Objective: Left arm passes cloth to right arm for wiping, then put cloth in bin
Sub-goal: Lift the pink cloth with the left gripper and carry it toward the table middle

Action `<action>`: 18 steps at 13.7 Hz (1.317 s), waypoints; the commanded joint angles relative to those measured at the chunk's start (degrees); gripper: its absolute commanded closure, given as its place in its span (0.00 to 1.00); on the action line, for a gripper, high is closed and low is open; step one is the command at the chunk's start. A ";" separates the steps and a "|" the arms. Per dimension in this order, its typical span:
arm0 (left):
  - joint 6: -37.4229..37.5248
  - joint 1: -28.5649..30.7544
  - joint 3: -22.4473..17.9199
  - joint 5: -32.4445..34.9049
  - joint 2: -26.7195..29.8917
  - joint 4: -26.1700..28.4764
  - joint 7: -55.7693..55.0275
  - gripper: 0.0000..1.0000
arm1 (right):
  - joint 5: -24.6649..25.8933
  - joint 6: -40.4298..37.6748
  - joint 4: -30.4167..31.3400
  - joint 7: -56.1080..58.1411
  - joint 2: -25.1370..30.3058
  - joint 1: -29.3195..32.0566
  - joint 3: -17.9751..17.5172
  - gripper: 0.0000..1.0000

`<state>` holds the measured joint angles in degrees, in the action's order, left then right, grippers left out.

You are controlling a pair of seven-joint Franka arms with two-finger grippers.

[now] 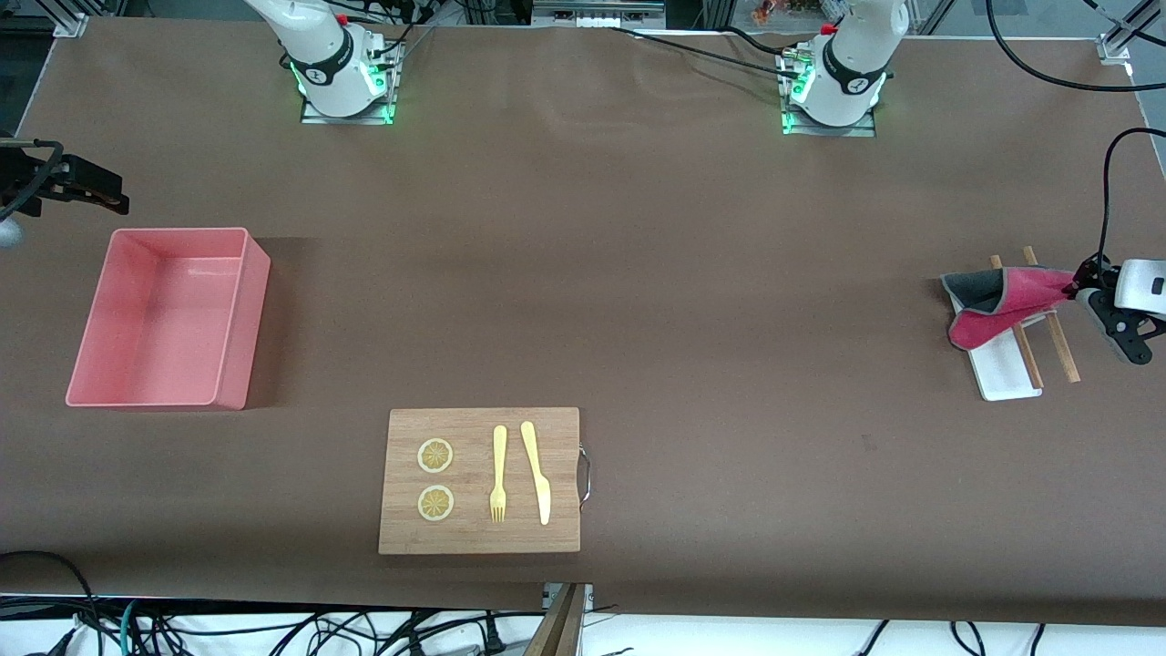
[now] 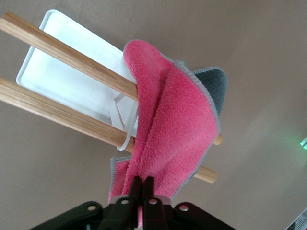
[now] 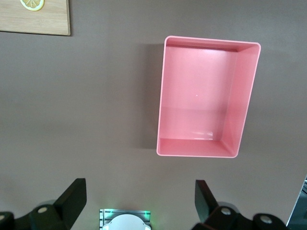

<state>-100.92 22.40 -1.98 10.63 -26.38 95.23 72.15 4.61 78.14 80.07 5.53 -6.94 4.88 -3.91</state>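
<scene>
The crimson-pink cloth (image 1: pixel 997 301) (image 2: pixel 168 124), grey on its reverse, drapes over two wooden sticks (image 1: pixel 1057 328) (image 2: pixel 67 52) and a small white tray (image 1: pixel 1002 369) (image 2: pixel 67 76) at the left arm's end of the table. My left gripper (image 1: pixel 1075 287) (image 2: pixel 143 184) is shut on one pinched edge of the cloth. The pink bin (image 1: pixel 168 319) (image 3: pixel 206 98) stands empty at the right arm's end. My right gripper (image 1: pixel 100 193) (image 3: pixel 139 194) hangs open in the air beside the bin, holding nothing.
A wooden board (image 1: pixel 480 480) lies nearer the front camera at mid-table, carrying two lemon slices (image 1: pixel 435 456), a yellow fork (image 1: pixel 498 474) and a yellow knife (image 1: pixel 536 471). A corner of the board (image 3: pixel 33 17) shows in the right wrist view.
</scene>
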 commanded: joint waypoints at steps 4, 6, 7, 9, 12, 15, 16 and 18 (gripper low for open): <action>11.14 -0.43 0.40 -1.31 -0.08 -8.63 -7.08 1.00 | -1.01 -0.18 -0.45 0.62 0.00 0.40 -0.05 0.00; 18.01 -2.09 0.57 -1.83 0.27 -13.47 -14.46 1.00 | -1.01 -0.18 -0.44 0.62 0.00 0.48 0.04 0.00; 21.43 -2.71 0.75 -3.93 0.80 -15.75 -17.28 1.00 | -1.01 -0.18 -0.44 0.62 0.00 0.40 0.04 0.00; 27.94 -5.95 0.75 -6.92 1.15 -21.11 -21.24 1.00 | -0.92 -0.18 -0.53 0.62 0.00 0.40 0.04 0.00; 35.60 -12.70 0.93 -14.02 1.24 -24.91 -29.76 1.00 | -0.92 -0.18 -0.44 0.63 0.00 0.40 0.04 0.00; 37.55 -20.62 0.84 -29.55 1.15 -25.62 -48.52 1.00 | -1.01 -0.18 -0.44 0.71 -0.09 0.48 0.04 0.00; 37.38 -23.86 0.66 -35.35 1.15 -25.62 -56.43 1.00 | -0.92 -0.18 -0.44 0.63 0.00 0.48 0.04 0.00; 33.89 -30.46 0.57 -47.39 0.28 -25.36 -69.98 1.00 | -0.92 -0.18 -0.44 0.62 0.00 0.66 -0.05 0.00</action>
<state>-65.48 -2.96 -0.33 -28.53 -24.72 71.29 12.48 4.58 78.14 80.07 5.53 -6.96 4.99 -3.87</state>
